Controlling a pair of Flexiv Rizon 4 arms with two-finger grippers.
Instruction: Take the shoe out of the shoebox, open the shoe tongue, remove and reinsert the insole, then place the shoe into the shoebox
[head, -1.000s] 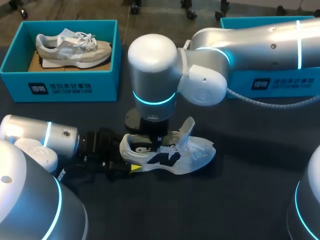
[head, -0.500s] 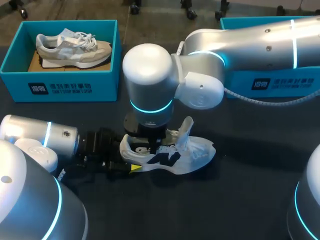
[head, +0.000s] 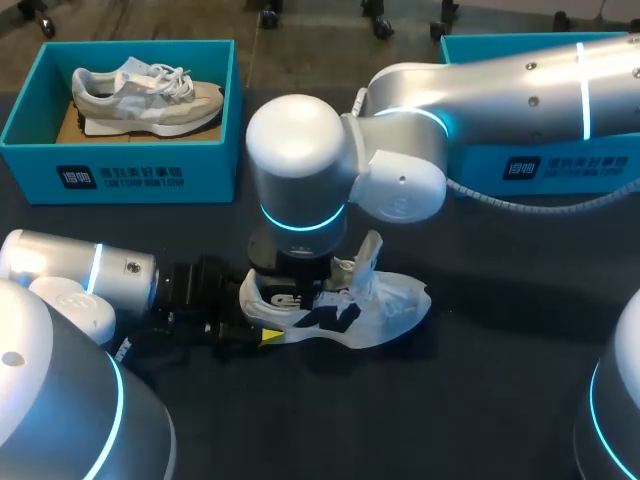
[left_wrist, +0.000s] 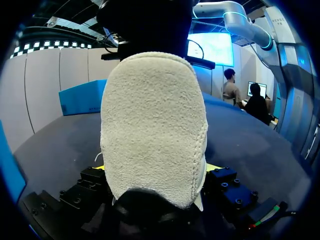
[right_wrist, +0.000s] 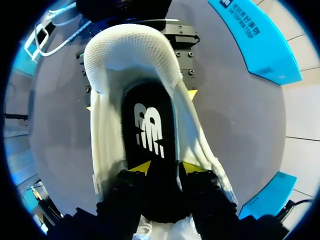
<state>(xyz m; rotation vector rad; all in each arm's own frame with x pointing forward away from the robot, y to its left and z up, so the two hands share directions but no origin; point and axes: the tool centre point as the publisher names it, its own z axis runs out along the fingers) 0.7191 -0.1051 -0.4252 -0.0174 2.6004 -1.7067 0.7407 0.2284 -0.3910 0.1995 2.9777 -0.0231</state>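
A white shoe (head: 375, 305) lies on its side-sole on the dark table, toe to the right, tongue (head: 372, 255) pulled up. My left gripper (head: 256, 312) comes in from the left and is shut on the shoe's heel (left_wrist: 152, 130), which fills the left wrist view; its yellow tips (right_wrist: 191, 94) sit on both sides of the heel. My right gripper (right_wrist: 166, 167) reaches down into the shoe's mouth. Its fingertips (right_wrist: 140, 167) stand apart just over the black insole (right_wrist: 149, 130), which lies flat inside. In the head view those fingers show below the right wrist (head: 298, 165).
A teal shoebox (head: 120, 175) at the back left holds a grey shoe (head: 145, 95). A second teal box (head: 545, 165) stands at the back right behind my right arm, also seen as a teal box (right_wrist: 255, 35) beyond the shoe.
My right wrist shifted slightly left over the shoe, and its fingers spread wider inside. The left arm and the shoe stayed put.
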